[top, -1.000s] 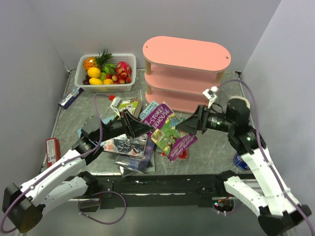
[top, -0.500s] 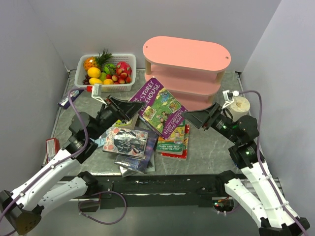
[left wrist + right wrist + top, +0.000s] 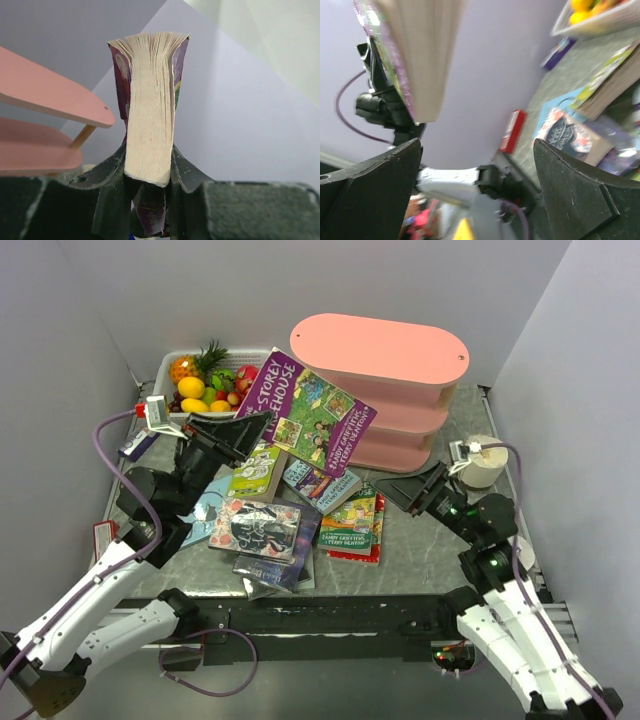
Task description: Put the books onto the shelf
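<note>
Book (image 3: 315,425), purple paperback, is pinched in the left fingers (image 3: 187,172), up at the shelf's (image 3: 380,345) 9 o'clock. Probably light and floppy, so grab near the spine; right fingers (image 3: 420,488) gape empty.
</note>
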`<state>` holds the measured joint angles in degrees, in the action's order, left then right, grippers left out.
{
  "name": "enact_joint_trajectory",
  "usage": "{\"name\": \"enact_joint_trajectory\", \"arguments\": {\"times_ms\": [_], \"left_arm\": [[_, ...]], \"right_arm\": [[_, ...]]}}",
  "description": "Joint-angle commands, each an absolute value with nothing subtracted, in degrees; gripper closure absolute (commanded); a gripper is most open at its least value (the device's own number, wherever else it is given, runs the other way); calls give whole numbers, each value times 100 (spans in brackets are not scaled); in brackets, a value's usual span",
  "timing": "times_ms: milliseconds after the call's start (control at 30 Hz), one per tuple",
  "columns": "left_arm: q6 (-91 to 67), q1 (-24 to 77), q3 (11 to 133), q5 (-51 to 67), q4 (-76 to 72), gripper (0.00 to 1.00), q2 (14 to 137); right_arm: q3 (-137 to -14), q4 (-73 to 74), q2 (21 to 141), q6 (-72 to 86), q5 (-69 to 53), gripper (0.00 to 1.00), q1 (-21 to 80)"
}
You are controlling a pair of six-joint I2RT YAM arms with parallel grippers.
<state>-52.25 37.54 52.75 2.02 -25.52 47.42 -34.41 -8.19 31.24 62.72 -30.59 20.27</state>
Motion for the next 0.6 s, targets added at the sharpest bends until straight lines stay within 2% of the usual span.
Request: {"name": "enact_joint_trajectory", "arguments": {"times_ms": [0, 33, 100, 567], "left_arm": [[-5405, 3753, 5397, 237, -3559, 99, 4711], [-5440, 3762, 5388, 263, -3577, 99, 4720], [-5467, 3762, 5344, 307, -3612, 99, 4755], [-5713, 3771, 5151, 545, -3753, 99, 4860]], "right_arm": [[-2980, -3186, 3716, 7592, -3586, 1, 2065], [-2936, -3982, 3822, 7924, -3603, 1, 2065], [-2962, -4428, 4068, 8077, -3612, 1, 2092], [-3734, -4606, 5061, 7664, -3814, 1, 2382]]}}
